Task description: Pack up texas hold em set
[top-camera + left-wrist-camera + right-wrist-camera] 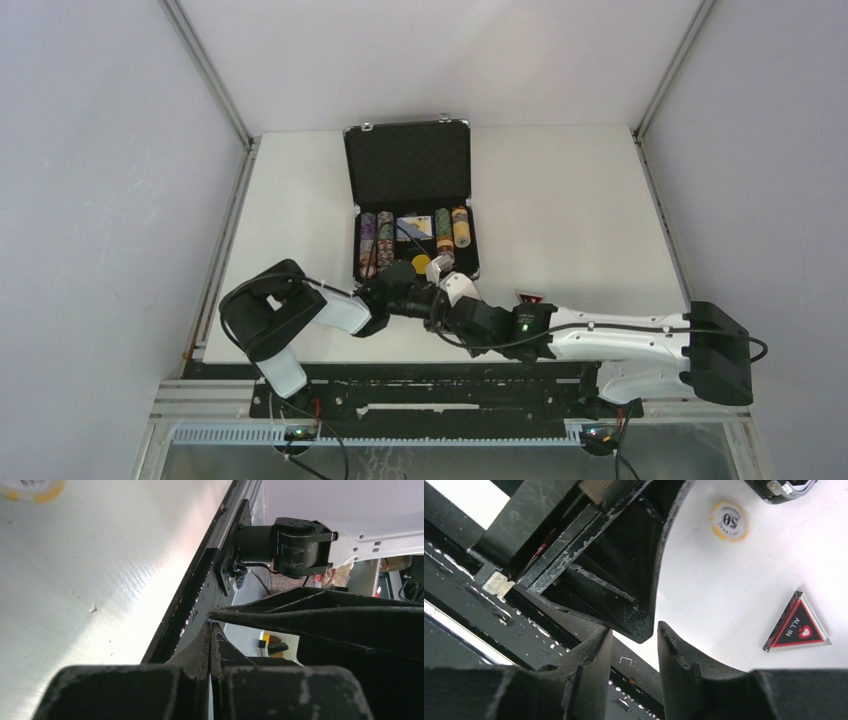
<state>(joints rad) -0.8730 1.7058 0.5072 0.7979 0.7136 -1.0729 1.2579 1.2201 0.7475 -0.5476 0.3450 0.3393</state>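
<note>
One red-black triangular token lies near the small black textured briefcase. My left end effector is pinched shut and my right end effector is half-wide and empty. I'd grip the token's edges squarely.

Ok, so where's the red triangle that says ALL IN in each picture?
Top external: the triangle token lies on the table, peeking out just beyond the right arm, right of the briefcase's front corner.
Left wrist: not in it.
Right wrist: lower right, flat on the table, right of the fingers.
Shared landmark: the briefcase; its front corner shows at the top right of the right wrist view.
</note>
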